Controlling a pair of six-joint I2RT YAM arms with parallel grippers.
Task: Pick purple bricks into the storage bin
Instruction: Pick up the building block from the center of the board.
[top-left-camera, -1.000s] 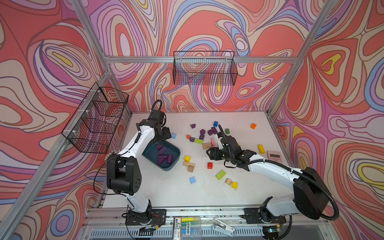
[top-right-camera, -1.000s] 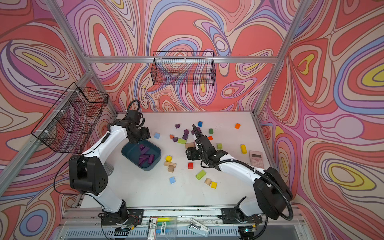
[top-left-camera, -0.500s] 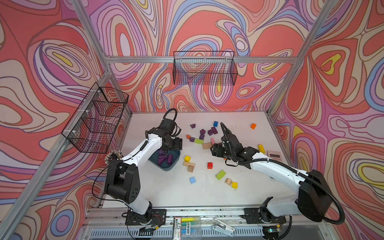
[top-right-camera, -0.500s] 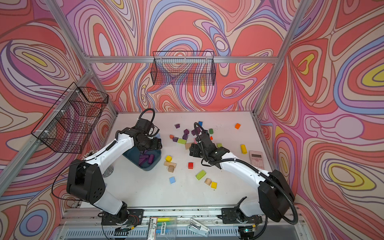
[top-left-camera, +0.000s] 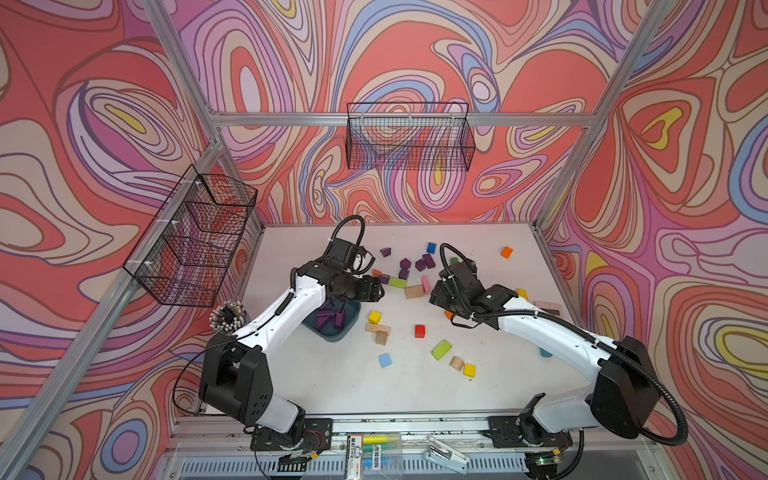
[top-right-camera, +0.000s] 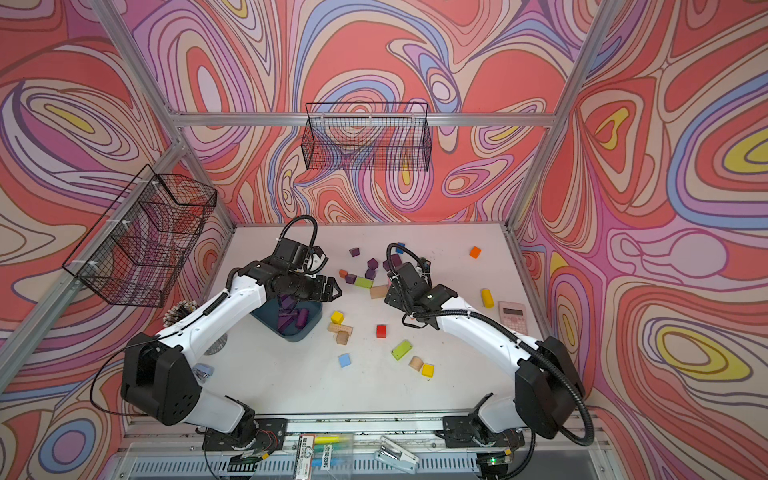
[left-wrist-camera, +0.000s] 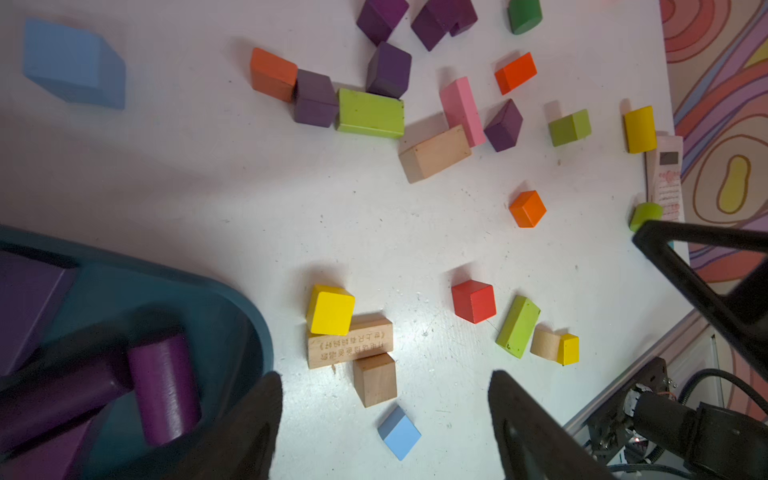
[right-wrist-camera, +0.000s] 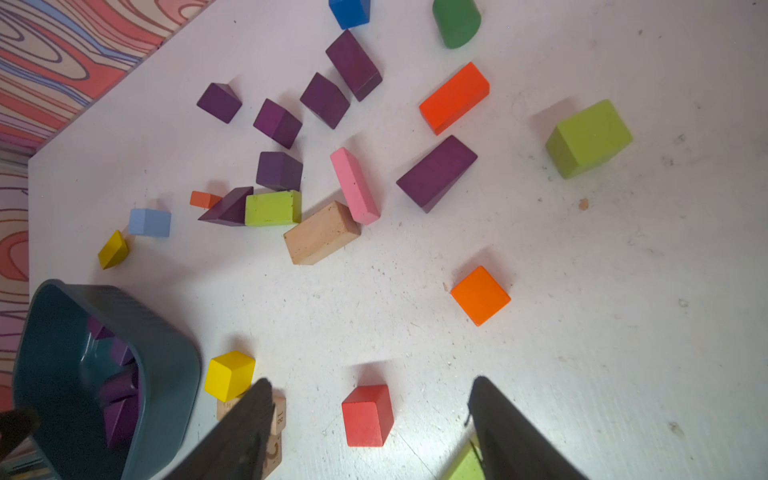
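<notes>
- the storage bin (top-left-camera: 352, 314) sits on the table (top-left-camera: 332, 386) and holds several purple bricks (left-wrist-camera: 164, 386), piled together.
- loose purple bricks (right-wrist-camera: 278, 122) lie scattered toward the table's far edge, among other coloured blocks.
- left gripper (left-wrist-camera: 384, 376): fingers spread, nothing between them, just beside the bin's rim, well apart from the loose bricks.
- right gripper (right-wrist-camera: 370, 382): fingers spread and empty; a red cube (right-wrist-camera: 368, 415) shows in the gap, ungripped.

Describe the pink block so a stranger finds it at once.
From the teal bin, look across the white table toward the right gripper. Just before it lies a pink block, one end against a tan block, with purple bricks beyond. It is the only pink piece, a thin slab.
</notes>
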